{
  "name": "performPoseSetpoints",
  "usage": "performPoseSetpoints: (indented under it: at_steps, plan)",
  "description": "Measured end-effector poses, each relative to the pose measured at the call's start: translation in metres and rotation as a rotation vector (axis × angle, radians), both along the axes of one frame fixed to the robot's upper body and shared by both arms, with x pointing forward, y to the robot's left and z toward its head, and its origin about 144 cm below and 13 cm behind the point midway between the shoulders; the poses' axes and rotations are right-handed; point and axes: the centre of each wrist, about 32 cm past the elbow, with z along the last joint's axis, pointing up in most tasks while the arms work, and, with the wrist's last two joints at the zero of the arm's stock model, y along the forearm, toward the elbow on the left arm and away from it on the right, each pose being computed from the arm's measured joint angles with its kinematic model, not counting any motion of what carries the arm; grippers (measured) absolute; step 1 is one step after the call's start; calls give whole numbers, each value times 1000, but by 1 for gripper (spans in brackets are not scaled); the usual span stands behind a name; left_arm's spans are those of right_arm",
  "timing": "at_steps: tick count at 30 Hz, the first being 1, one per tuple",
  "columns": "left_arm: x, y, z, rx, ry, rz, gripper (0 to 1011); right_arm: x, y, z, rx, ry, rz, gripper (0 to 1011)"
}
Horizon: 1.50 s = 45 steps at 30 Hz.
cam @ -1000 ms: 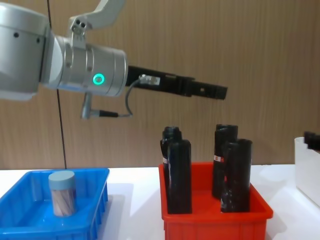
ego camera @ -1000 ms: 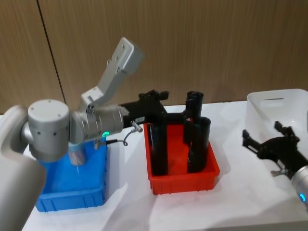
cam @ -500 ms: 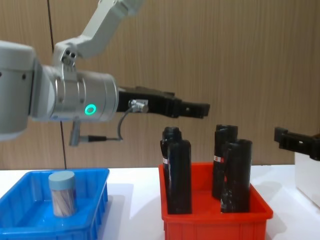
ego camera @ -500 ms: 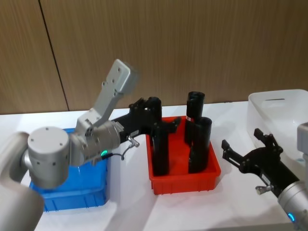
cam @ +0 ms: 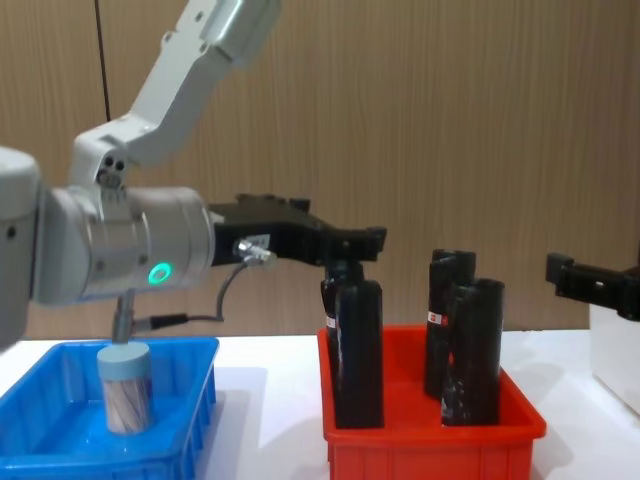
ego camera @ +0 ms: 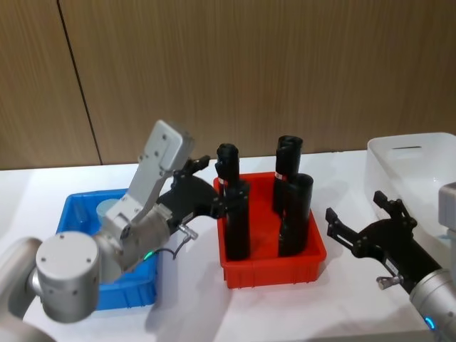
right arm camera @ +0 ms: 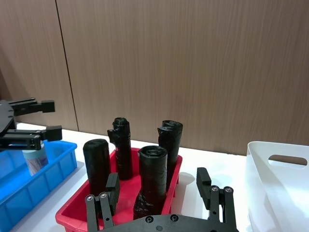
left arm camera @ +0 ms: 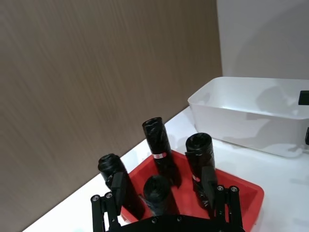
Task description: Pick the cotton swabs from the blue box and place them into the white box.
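One tub of cotton swabs [cam: 125, 388] with a pale lid stands upright in the blue box [cam: 60, 445] at the table's left; its top [ego camera: 107, 209] peeks out behind my left arm. My left gripper [ego camera: 205, 187] hangs open and empty above the gap between the blue box [ego camera: 125, 292] and the red bin, pointing right, well above the tub. My right gripper [ego camera: 360, 217] is open and empty, hovering between the red bin and the white box [ego camera: 410, 160] at the far right. The right wrist view shows the tub [right arm camera: 35, 159] and the left gripper [right arm camera: 38, 121] beside it.
A red bin [ego camera: 274, 267] in the middle holds several tall rolls of black plastic bags that rise close to the left gripper's height. Bare white table lies in front of the bins. A wooden wall stands behind.
My left arm has dropped and drawn back from over the red bin toward the blue box. My right gripper swung left away from the white box, then held still.
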Motion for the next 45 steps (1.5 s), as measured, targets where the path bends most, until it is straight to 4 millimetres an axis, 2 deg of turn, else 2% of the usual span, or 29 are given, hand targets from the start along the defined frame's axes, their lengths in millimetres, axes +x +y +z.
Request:
performPoseSetpoints:
  at_steps: [16,26,45]
  plan:
    - [-41,-1,-29,-30,-93,149,1004,0,0,0,0,0,0,1001]
    - [-61,-2,-40,-53,-135,217,1004,0,0,0,0,0,0,1002]
    - [-65,-2,-42,-58,-142,229,1004,0,0,0,0,0,0,1002]
